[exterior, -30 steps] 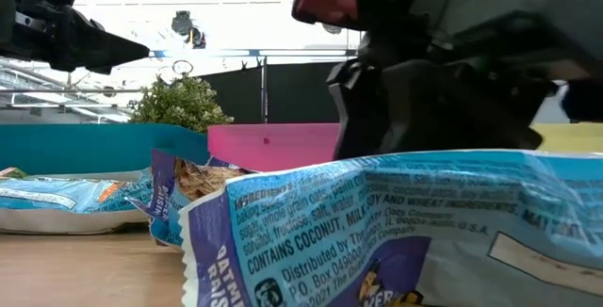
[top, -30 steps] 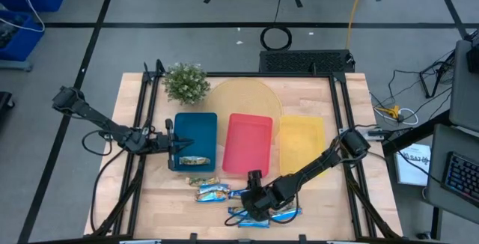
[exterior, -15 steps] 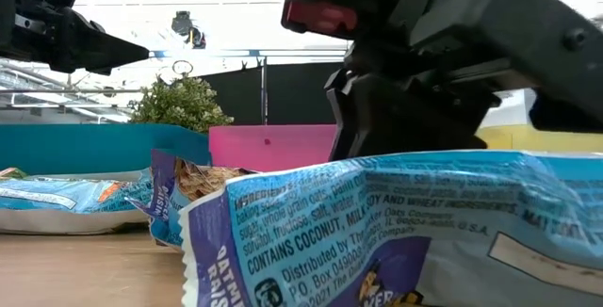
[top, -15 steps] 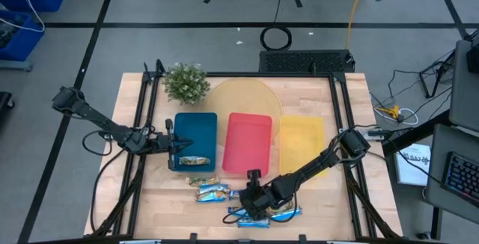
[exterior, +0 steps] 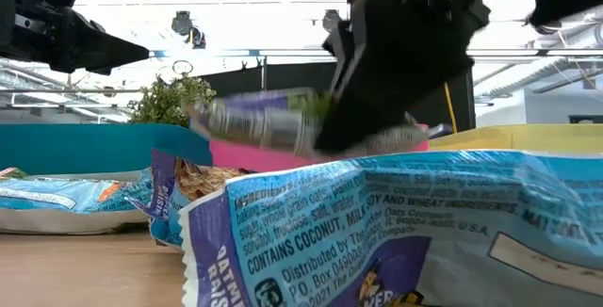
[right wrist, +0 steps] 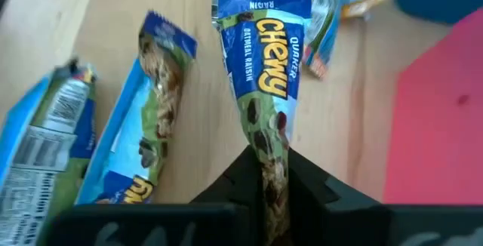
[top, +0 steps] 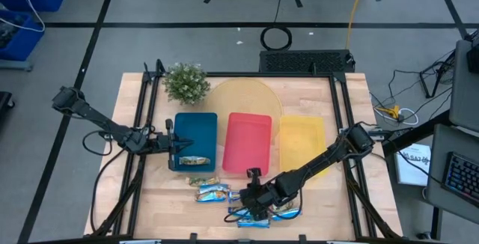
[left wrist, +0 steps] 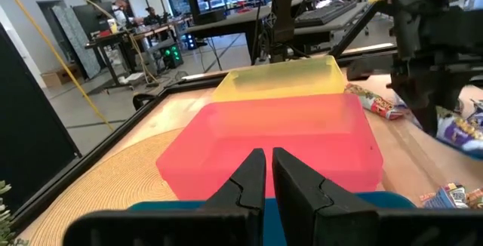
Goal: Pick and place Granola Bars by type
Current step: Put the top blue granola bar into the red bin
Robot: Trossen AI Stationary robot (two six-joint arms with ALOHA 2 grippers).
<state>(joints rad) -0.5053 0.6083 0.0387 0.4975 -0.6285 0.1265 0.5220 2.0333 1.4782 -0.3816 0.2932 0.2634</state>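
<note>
Above the bench (top: 314, 203), our right gripper (right wrist: 268, 172) clenched an oatmeal-raisin bar (right wrist: 264, 65) (lifted for sorting); our left gripper (left wrist: 265, 172), pinched empty, waited over the blue tray (top: 196, 133).

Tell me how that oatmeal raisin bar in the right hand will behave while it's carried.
The oatmeal raisin bar probably stays fairly stiff: pinched near its middle by the right hand, it holds its length without drooping. The glossy wrapper looks slippery, so it may slide. It seems light, lifted clear of the table by that grip.
</note>
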